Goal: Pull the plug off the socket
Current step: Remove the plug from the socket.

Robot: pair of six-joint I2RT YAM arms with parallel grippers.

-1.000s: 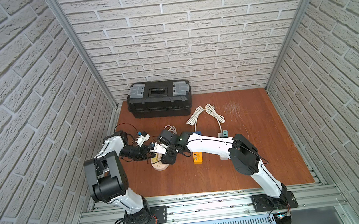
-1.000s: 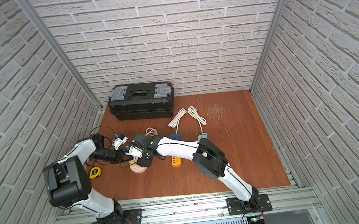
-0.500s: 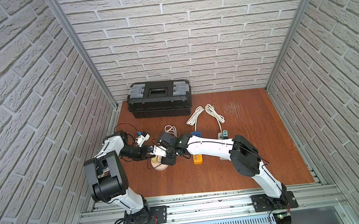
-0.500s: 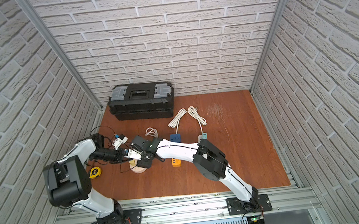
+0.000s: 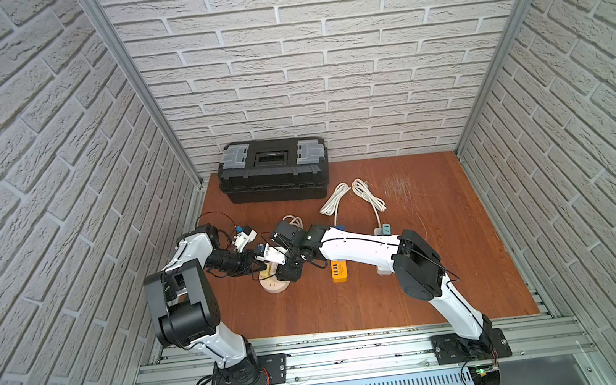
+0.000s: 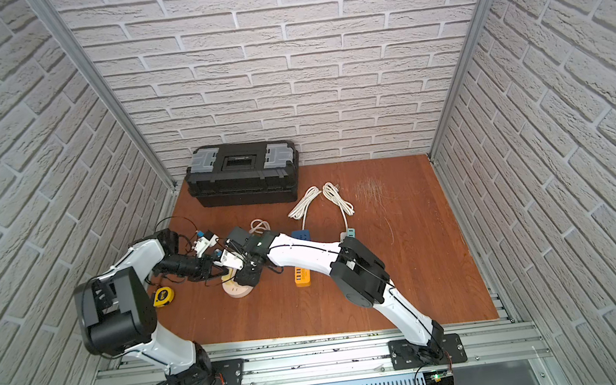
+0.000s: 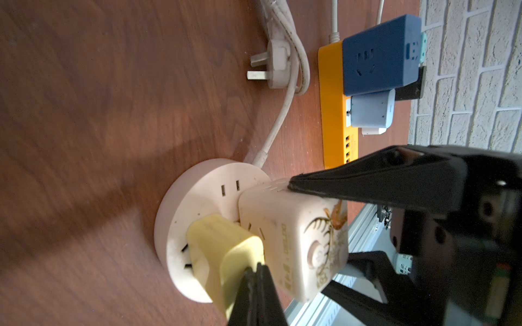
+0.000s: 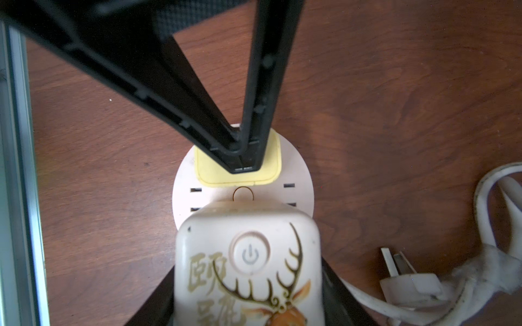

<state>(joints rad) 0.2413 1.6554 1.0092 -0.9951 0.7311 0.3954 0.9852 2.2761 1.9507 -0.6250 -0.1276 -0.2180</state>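
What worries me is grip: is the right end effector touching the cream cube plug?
Touching. Left wrist view: right end effector has a finger flush against the cream cube plug.

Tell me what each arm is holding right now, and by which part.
The right jaws grip the cream deer-print cube plug by its two opposite sides. The left jaws are shut and empty, tips against the yellow plug.

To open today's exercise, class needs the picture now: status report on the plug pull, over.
Left gripper shut, tips on yellow plug. Right gripper clamped on cream cube plug, seated in round socket. Yellow plug crowds it close alongside.
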